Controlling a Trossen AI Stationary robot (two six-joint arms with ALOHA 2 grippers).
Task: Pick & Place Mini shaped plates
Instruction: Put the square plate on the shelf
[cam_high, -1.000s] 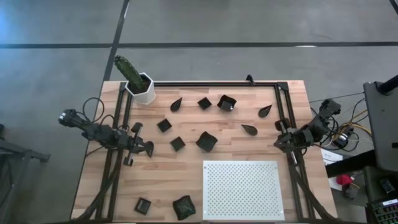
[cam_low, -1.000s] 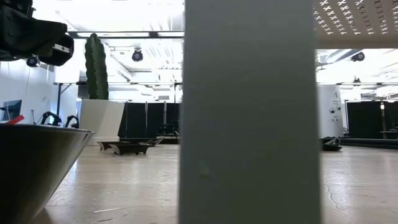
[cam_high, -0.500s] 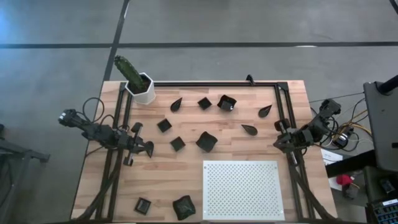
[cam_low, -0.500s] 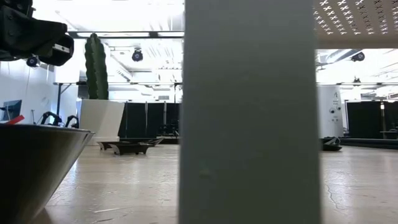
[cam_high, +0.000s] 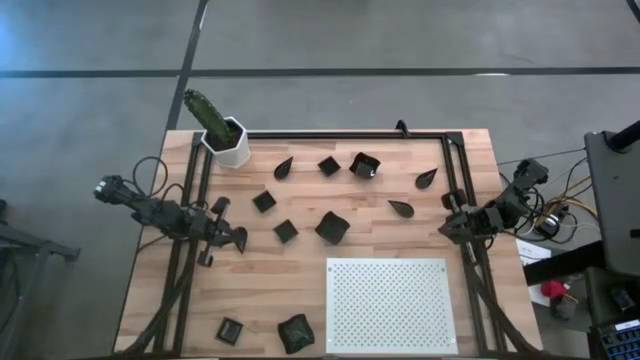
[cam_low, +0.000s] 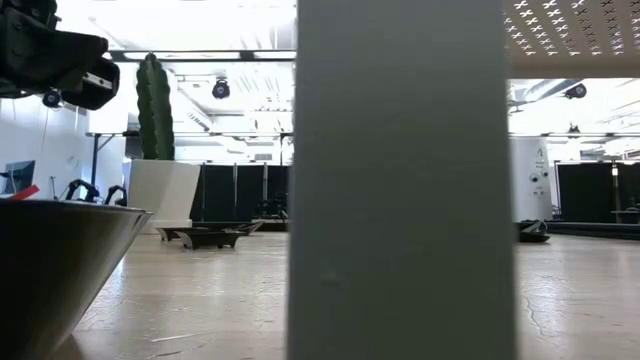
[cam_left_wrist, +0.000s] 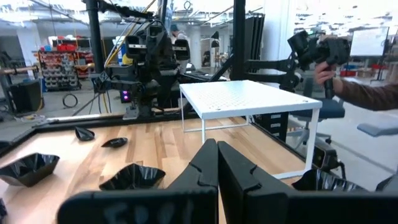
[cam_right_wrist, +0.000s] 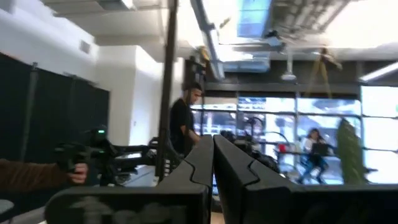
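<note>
Ten mini shaped plates (cam_high: 331, 227) are counted on the wooden surface (cam_high: 270, 275): three teardrop-shaped, four small square, and three larger wavy-edged. One white perforated board (cam_high: 389, 304) and one white pot (cam_high: 229, 143) holding one cactus (cam_high: 205, 110) are also counted. Two arms are seen, one at each side.

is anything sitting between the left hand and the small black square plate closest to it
Nothing visible: bare wooden table separates the left hand, its fingers closed, from the small black square plate. The other black plates lie off that line.
</note>
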